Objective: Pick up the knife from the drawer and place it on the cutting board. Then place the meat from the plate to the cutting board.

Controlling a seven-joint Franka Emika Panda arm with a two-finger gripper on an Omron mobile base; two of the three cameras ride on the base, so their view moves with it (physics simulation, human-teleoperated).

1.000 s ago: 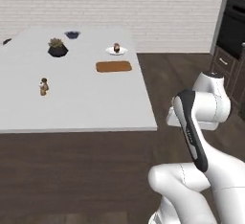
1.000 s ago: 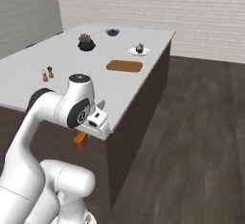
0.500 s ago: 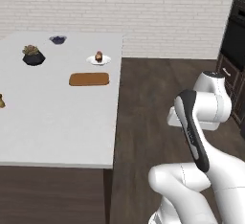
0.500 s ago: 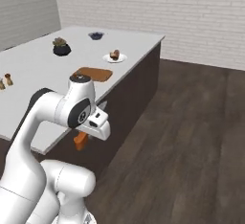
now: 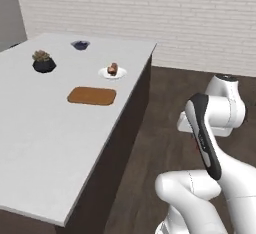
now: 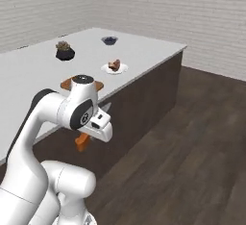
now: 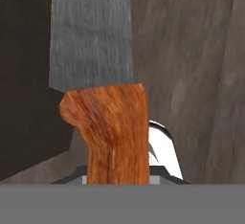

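Observation:
My gripper point(image 6: 94, 124) is shut on the knife, held low in front of the counter's dark side. The orange-brown handle point(image 6: 82, 141) sticks out below the hand; in the hand view the handle point(image 7: 115, 132) and grey blade point(image 7: 91, 31) loom close over the wood floor. The cutting board point(image 5: 92, 96) lies flat on the grey counter, partly hidden behind my arm in the right base view point(image 6: 67, 82). Just beyond the board stands the white plate point(image 5: 112, 72) with the reddish-brown meat point(image 5: 113, 68) on it. The drawer is out of view.
A dark pot with a plant point(image 5: 44, 64) and a dark bowl point(image 5: 80, 44) stand farther back on the counter point(image 5: 45, 143). Its long edge runs beside me, with dark wood floor point(image 6: 192, 137) to the right and a brick wall behind.
Both base views have shifted: the base has driven and turned along the counter, so board and plate now appear from a new angle. The arm keeps its pose with the knife held.

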